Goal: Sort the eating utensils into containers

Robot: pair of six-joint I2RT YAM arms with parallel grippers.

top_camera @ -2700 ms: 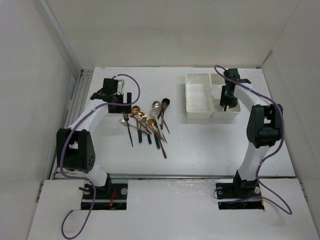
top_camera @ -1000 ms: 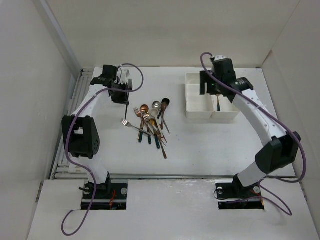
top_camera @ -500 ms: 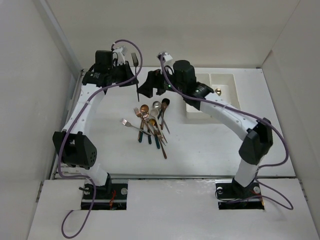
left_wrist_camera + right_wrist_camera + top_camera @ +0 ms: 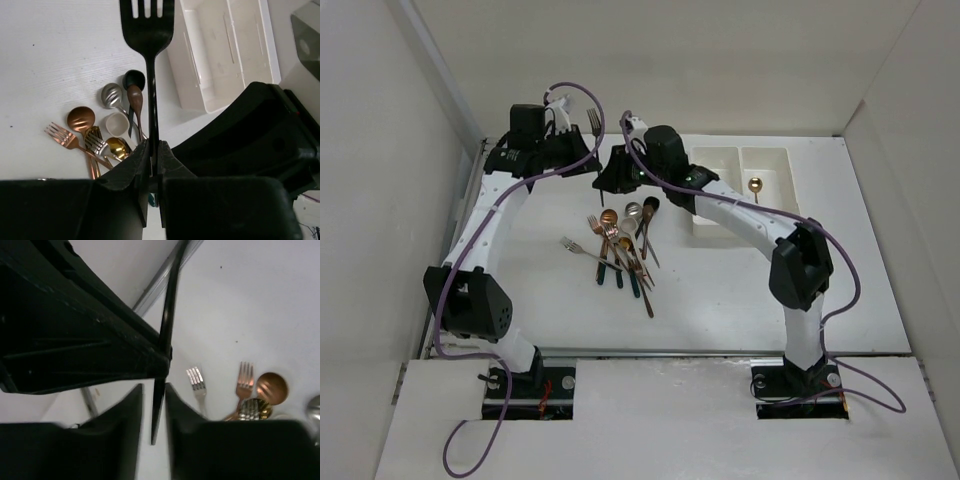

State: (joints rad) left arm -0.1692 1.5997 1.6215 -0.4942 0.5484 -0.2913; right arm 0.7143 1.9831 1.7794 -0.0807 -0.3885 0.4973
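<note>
My left gripper (image 4: 591,158) (image 4: 154,146) is shut on the thin handle of a black fork (image 4: 592,122) (image 4: 148,30) and holds it upright above the table, tines up. My right gripper (image 4: 609,184) (image 4: 154,390) is just below, its jaws either side of the handle's lower end (image 4: 161,390); a small gap shows on one side. The other eating utensils (image 4: 620,245) (image 4: 107,132) lie in a loose pile mid-table. The white containers (image 4: 767,150) (image 4: 220,55) stand at the back right, with a gold spoon (image 4: 755,185) in the right compartment.
A metal rail (image 4: 470,205) (image 4: 161,280) runs along the table's left edge. White walls close in the table at the back and on both sides. My right arm (image 4: 740,205) stretches across the containers' left compartment.
The right arm swung left from the containers to the fork, and its jaws narrowed around the handle's lower end. The left arm lifted the fork up off the table.
</note>
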